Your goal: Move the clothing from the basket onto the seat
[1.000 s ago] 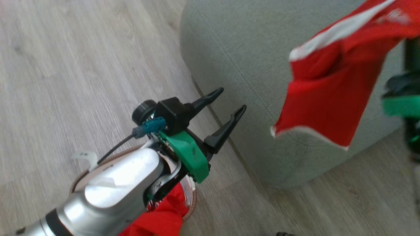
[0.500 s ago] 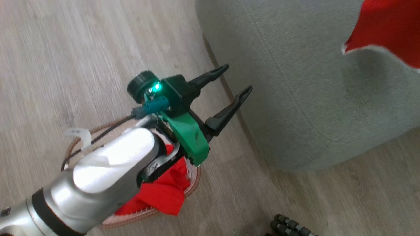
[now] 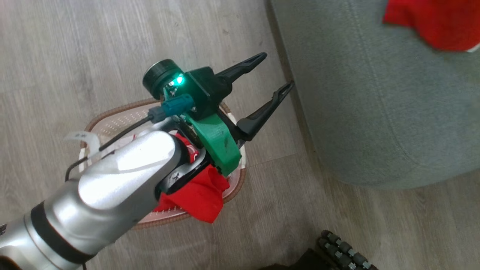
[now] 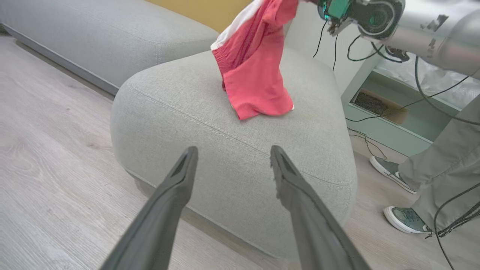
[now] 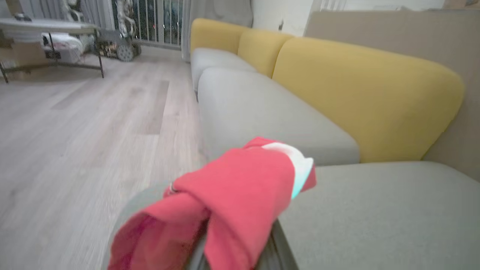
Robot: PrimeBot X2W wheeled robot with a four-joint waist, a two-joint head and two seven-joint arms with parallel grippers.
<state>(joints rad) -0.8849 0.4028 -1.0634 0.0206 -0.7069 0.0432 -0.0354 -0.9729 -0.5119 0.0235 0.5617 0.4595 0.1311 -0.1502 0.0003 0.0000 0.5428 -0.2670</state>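
Note:
My left gripper [image 3: 276, 71] is open and empty, held above the basket [image 3: 112, 114] with its fingers pointing at the side of the seat [image 3: 375, 112]. The cream basket with a brown rim stands on the floor, partly hidden under my left forearm. Red clothing [image 3: 204, 197] lies in it and hangs over its near rim. In the left wrist view my right gripper [image 4: 322, 4] holds another red garment [image 4: 255, 75] with white trim from above. That garment's lower end rests on the seat [image 4: 225, 123]. In the right wrist view the garment [image 5: 232, 195] drapes over the fingers and hides them.
A long grey sofa [image 5: 262, 108] with yellow backrests [image 5: 356, 93] runs behind the seat. A person's legs and shoes [image 4: 405, 219] stand right of the seat, beside loose cables [image 4: 363, 135] and a low cabinet [image 4: 393, 112]. A black wheeled part [image 3: 345, 251] sits near me on the wood floor.
The head camera has swung, so the basket shows more fully. The right gripper has carried the red garment further over the seat, and it has sunk onto the cushion. The left gripper stays open.

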